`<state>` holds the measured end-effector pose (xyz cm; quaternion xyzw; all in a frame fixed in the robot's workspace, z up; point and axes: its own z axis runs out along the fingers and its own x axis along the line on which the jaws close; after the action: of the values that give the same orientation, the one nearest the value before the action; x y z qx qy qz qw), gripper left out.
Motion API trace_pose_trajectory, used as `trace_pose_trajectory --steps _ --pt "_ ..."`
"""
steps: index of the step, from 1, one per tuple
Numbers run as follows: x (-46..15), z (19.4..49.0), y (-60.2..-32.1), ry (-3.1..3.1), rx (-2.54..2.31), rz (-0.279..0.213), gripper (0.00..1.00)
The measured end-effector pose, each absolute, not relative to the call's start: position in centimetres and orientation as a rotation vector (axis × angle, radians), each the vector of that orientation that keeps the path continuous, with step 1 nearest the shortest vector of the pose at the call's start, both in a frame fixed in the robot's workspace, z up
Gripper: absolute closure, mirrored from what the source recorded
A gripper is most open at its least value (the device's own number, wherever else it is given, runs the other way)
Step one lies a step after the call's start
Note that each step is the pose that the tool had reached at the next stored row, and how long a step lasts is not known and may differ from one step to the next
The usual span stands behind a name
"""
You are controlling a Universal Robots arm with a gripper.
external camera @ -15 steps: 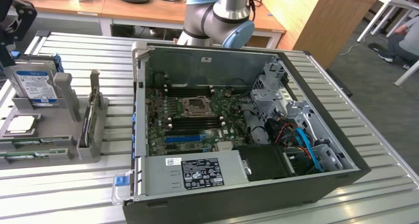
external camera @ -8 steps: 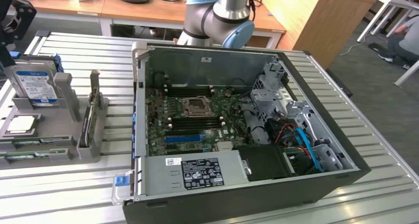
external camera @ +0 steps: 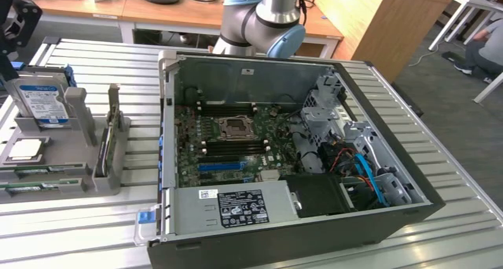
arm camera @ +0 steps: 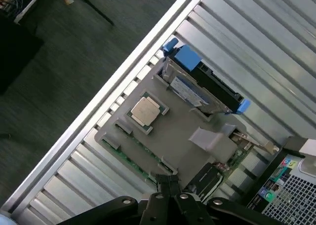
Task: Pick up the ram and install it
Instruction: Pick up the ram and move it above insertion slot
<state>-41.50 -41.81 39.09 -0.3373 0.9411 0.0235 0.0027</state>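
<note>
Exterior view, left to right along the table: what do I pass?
Hard drive → upright card in the gray holder → processor socket on the motherboard → blue cable in the case.

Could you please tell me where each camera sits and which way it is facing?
Exterior view: off the arm, raised, looking down at the open black computer case on the slatted metal table; the robot's silver-and-blue arm joint shows beyond the case.
Wrist view: on the wrist, looking down onto the grey plastic parts holder; the shut black gripper shows.
Shared: the holder, its silver hard drive with blue-white label, square silver processor chip and thin green ram stick.
</note>
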Motion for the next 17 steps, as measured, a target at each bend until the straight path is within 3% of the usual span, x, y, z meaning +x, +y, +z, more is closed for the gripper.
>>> trace_pose_trajectory --steps 17 --pt "-41.5 39.0 -41.82 2.792 -1.441 0.074 0.89"
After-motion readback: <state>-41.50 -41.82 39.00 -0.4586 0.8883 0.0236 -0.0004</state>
